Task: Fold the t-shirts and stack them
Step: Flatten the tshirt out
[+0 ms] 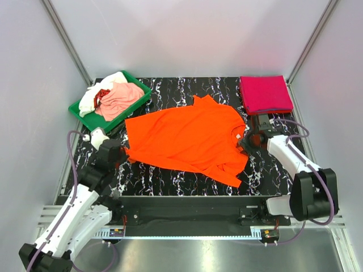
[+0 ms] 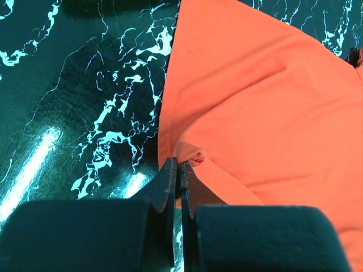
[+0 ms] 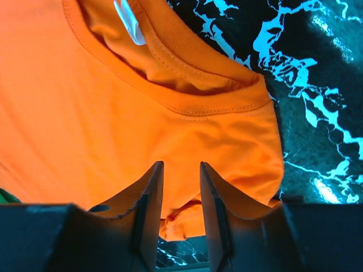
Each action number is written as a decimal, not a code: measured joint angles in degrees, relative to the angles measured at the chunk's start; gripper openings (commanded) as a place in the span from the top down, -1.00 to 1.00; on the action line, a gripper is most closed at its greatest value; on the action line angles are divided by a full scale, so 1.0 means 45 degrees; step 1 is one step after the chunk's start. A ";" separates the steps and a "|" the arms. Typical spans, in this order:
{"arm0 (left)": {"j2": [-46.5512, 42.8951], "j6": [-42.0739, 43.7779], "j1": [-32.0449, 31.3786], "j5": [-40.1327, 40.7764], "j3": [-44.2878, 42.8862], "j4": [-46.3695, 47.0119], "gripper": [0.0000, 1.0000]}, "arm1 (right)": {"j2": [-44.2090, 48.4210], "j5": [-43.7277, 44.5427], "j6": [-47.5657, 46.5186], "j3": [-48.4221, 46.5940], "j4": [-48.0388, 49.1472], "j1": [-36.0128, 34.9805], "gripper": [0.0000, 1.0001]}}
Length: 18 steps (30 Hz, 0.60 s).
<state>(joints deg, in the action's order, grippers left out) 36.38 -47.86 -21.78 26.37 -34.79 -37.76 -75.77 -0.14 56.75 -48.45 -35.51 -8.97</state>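
Observation:
A bright orange t-shirt (image 1: 187, 139) lies spread flat in the middle of the black marbled table (image 1: 170, 90), collar to the right. My left gripper (image 1: 120, 152) is at its near-left corner, jaws shut on the shirt's edge (image 2: 193, 154). My right gripper (image 1: 248, 140) is at the collar side. Its jaws (image 3: 180, 164) stand partly apart above the cloth of the shoulder (image 3: 187, 218), just below the collar (image 3: 198, 102). A folded magenta-pink t-shirt (image 1: 265, 93) lies at the back right. Pale pink (image 1: 120, 97), white (image 1: 93, 97) and red (image 1: 103, 95) t-shirts lie crumpled in the tray.
A green plastic tray (image 1: 133, 110) sits tilted at the back left corner, close to the orange shirt's hem. Grey walls with metal posts enclose the table on three sides. A metal rail runs along the near edge.

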 measured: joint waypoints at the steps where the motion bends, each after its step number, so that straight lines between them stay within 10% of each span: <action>1: 0.0039 0.0000 0.0000 -0.0019 -0.0024 0.0005 1.00 | -0.0126 0.0005 -0.0107 -0.0019 -0.0073 0.0000 0.14; 4: 0.0238 -0.0078 0.0000 -0.0136 -0.0029 -0.0097 0.98 | -0.1180 -0.0019 -0.1073 -0.0869 -0.0160 0.0000 0.12; 6: 0.0228 -0.0160 0.0000 -0.0185 -0.0029 -0.0340 0.20 | -0.2234 -0.0238 -0.1889 -0.1909 0.0291 0.0000 0.11; 7: 0.0112 -0.0131 0.0000 -0.0160 -0.0034 -0.0471 0.13 | -0.2895 -0.0408 -0.2395 -0.2637 0.0423 0.0000 0.12; 18: 0.3317 0.1287 0.0039 -0.0121 -0.3672 0.1647 0.13 | -0.8728 -0.2040 -0.5644 -0.8208 0.1948 -0.0049 0.22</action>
<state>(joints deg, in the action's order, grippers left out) 51.31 -42.06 -21.61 25.82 -51.31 -30.35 -115.04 -9.32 31.35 -85.38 -26.74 -9.19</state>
